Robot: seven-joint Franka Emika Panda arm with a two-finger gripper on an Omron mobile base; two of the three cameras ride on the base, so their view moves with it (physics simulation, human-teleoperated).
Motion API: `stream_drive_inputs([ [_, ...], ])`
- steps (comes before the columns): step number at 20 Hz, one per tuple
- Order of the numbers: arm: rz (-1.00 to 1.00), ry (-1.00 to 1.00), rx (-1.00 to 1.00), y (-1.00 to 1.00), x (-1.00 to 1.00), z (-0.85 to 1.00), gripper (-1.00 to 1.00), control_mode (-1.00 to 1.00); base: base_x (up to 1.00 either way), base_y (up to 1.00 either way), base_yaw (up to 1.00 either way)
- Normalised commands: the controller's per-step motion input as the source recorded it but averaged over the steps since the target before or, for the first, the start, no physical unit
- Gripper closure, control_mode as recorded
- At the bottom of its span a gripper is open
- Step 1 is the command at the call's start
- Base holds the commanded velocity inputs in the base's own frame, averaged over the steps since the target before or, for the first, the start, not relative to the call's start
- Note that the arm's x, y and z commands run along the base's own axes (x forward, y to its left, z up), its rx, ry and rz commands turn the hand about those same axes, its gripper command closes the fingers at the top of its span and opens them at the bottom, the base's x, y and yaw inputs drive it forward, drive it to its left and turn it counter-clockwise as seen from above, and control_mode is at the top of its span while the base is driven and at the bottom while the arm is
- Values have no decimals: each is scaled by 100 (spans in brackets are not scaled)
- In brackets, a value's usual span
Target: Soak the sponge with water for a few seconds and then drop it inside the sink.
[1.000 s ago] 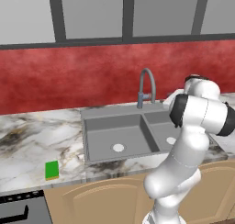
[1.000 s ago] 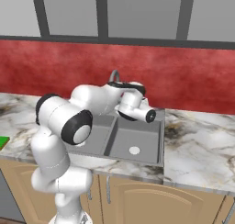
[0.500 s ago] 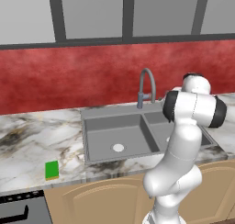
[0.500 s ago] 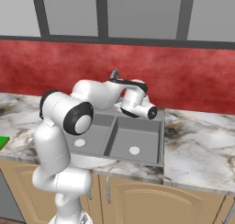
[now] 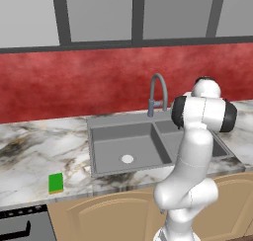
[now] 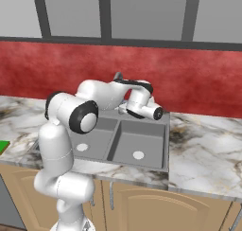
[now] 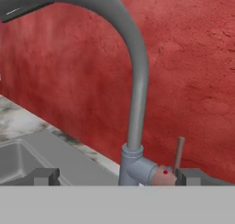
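The green sponge (image 5: 56, 182) lies flat on the marble counter, left of the dark grey double-basin sink (image 5: 113, 145), far from the hand; its green edge also peeks in at the frame's left border (image 6: 2, 146). My gripper (image 7: 117, 176) is open, its fingertips (image 7: 46, 175) spread wide either side of the base of the arched grey faucet (image 7: 135, 94). The faucet's small lever (image 7: 180, 152) stands upright by the right fingertip. From the right base camera, the hand (image 6: 141, 107) hovers at the back of the sink (image 6: 137, 140) by the faucet (image 6: 117, 76). No water stream shows.
A red backsplash wall (image 5: 74, 82) runs behind the counter, with windows above. Marble counter (image 6: 208, 140) spreads right of the sink. The arm's elbow (image 5: 202, 112) hangs over the right basin. A dark stove edge (image 5: 20, 225) sits at lower left.
The elbow has swung a little to the left and the forearm has turned. The hand has stayed by the faucet. The sponge has not moved.
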Motion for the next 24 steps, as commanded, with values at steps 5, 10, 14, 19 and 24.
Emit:
stream_drive_inputs([
  [5,0,0,0,0,26,0,-100,-100,0,0,0],
  [10,0,0,0,0,26,-1,-100,-100,0,0,0],
  [14,0,0,0,0,23,-7,-100,-100,0,0,0],
  [19,0,0,0,0,18,-14,-100,-100,0,0,0],
  [24,0,0,0,0,11,-18,-100,-100,0,0,0],
])
